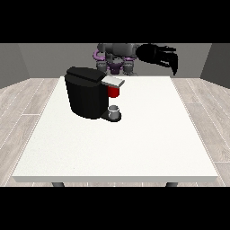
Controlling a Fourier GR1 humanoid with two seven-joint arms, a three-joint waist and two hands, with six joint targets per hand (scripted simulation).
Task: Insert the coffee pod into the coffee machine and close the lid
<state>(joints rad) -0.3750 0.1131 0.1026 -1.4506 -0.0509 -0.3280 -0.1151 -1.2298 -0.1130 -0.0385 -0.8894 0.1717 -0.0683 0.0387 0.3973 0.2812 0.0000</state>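
The black coffee machine (86, 92) stands on the white table (134, 143), left of the middle. Its grey lid (113, 81) juts out to the right, lying about level. A red thing at the machine (114, 91) sits just under that lid. On the machine's base, below the lid, rests a small grey thing (115, 112); I cannot tell it for the pod. The hand at the view's right (157, 55) is raised above the table's far edge, well right of the machine and apart from it. No hand shows at the view's left.
The robot's torso (116, 56) stands behind the table's far edge. Wooden floor surrounds the table, and grey walls close the room at the back.
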